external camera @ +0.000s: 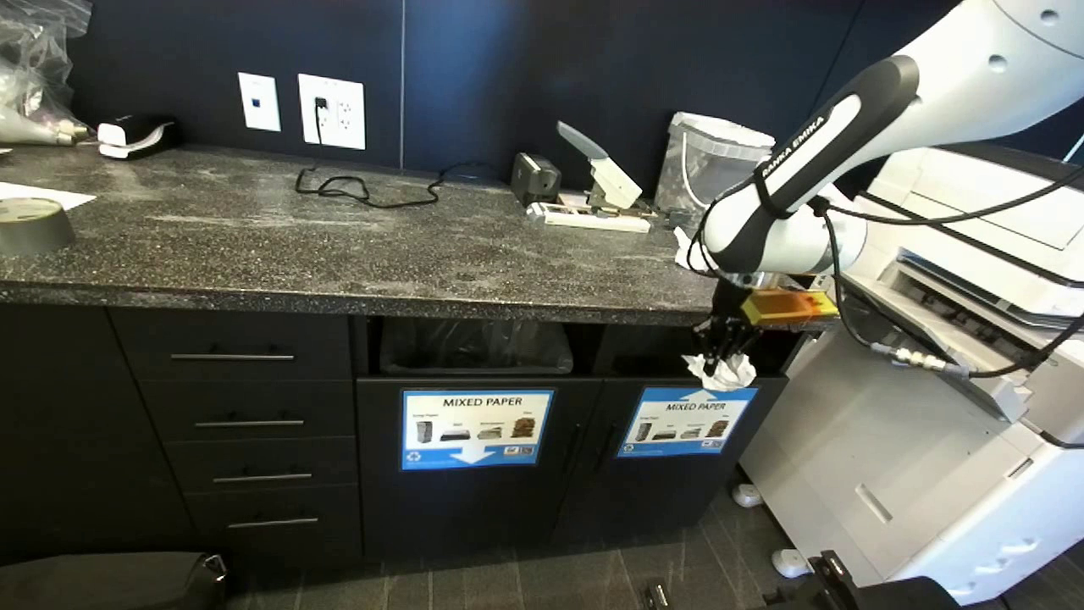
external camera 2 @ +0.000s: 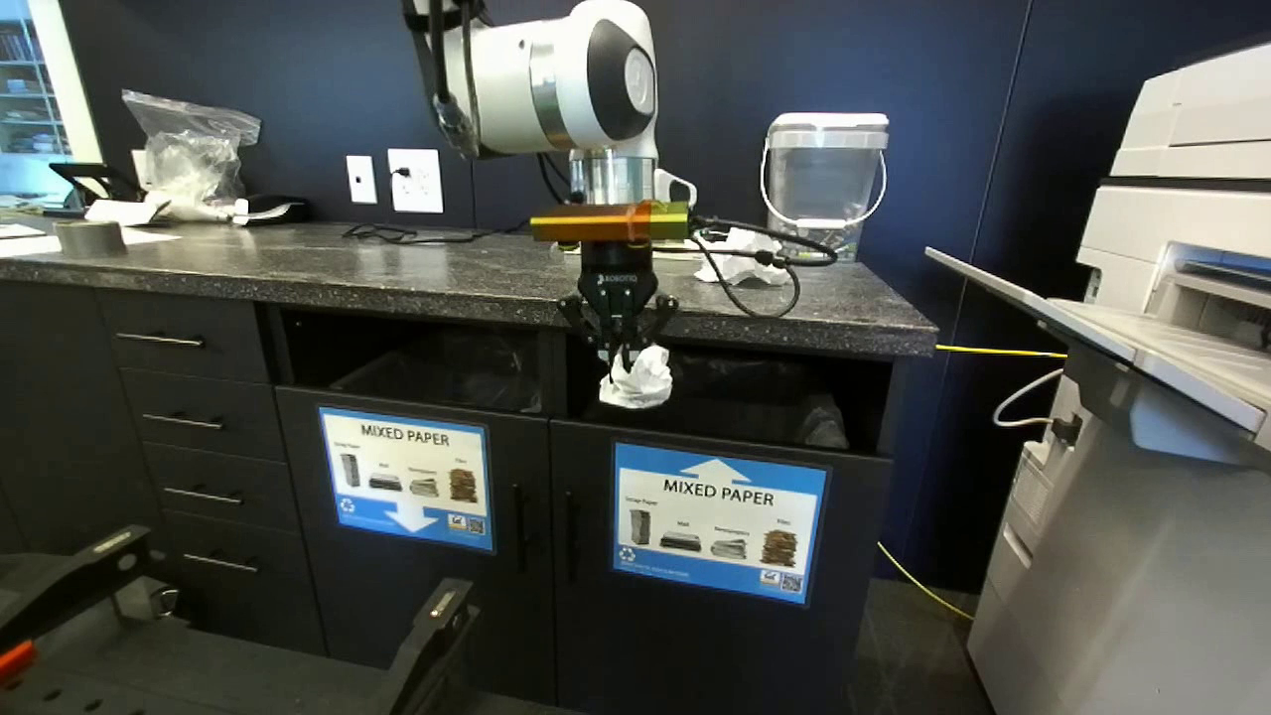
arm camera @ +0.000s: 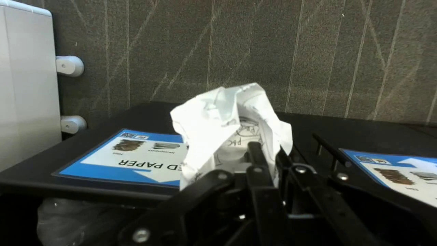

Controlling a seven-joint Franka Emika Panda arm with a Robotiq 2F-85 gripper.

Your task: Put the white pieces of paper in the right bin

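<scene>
A crumpled white piece of paper hangs from my gripper, which is shut on it. Seen from the wrist, the paper bears dark writing and spreads past the fingertips. The right bin is the dark, plastic-lined opening above the blue sign with an upward arrow. The held paper is at the left part of this opening; in an exterior view the paper overlaps the top of the front panel and its sign. Another white wad rests on the counter behind the gripper, partly covered by cables.
The left bin has a paler sign with a downward arrow. Above the openings juts the counter edge. A translucent bucket and a paper cutter stand on the counter. A large printer is to the right.
</scene>
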